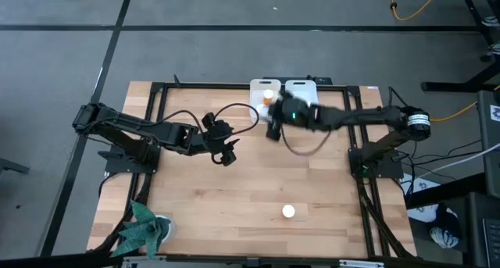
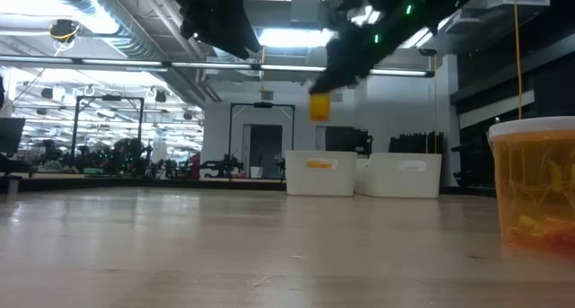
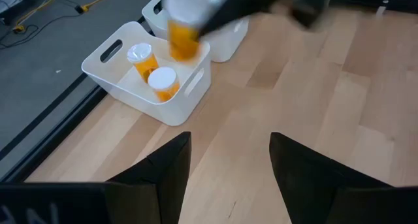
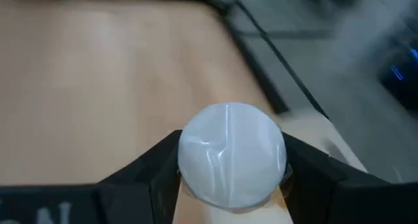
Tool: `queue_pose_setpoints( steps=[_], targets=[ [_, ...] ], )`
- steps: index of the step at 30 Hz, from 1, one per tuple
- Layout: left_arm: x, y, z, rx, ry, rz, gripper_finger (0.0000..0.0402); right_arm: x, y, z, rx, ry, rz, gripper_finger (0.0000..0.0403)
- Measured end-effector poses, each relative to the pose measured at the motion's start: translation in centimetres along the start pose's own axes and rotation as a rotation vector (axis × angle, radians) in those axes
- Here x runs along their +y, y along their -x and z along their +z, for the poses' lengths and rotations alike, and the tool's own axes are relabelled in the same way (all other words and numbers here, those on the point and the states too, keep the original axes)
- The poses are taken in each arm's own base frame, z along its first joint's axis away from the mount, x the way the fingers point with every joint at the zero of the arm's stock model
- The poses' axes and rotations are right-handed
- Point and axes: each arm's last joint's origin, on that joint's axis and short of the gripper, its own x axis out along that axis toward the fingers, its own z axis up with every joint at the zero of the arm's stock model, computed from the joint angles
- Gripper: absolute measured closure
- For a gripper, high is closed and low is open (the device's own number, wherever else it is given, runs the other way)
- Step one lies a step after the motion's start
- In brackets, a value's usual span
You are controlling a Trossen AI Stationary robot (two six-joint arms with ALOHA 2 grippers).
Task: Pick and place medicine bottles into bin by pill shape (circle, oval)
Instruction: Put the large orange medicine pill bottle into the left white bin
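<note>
We find the left gripper (image 1: pixel 227 153) hovering over the table's (image 1: pixel 234 198) middle left, fingers (image 3: pixel 163 172) spread apart, nothing between them. Right of it, the right gripper (image 1: pixel 274 127) is raised in front of two white bins (image 1: pixel 256 87), clamped on an orange bottle (image 3: pixel 182 29) by its white cap (image 4: pixel 232 152). The left-hand bin (image 3: pixel 114 67) holds two orange bottles (image 3: pixel 162 82). Another white-capped bottle (image 1: pixel 289 212) stands alone near the front edge.
</note>
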Motion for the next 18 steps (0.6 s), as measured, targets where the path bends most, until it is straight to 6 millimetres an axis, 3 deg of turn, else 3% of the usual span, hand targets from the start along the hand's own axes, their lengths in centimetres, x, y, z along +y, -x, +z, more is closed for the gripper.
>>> queue_pose_setpoints(
  steps=[4,7,11,18],
  targets=[
    [0.0,0.0,0.0,-0.001,-0.001,0.0,0.0202,-4.6,-1.2,-2.4,0.074,-0.141,-0.104,0.0192],
    [0.1,0.0,0.0,0.0,-0.001,0.002,0.0202,-6.6,-1.8,-4.1,0.09,-0.227,-0.062,0.0192],
    [0.3,-0.2,0.1,0.0,0.002,0.014,0.0202,-7.7,-2.9,-5.7,0.109,-0.265,-0.043,0.0192],
    [0.7,-0.4,0.2,0.002,0.014,0.026,0.0202,-7.5,-6.2,-7.7,0.12,-0.261,-0.009,0.0192]
  ],
)
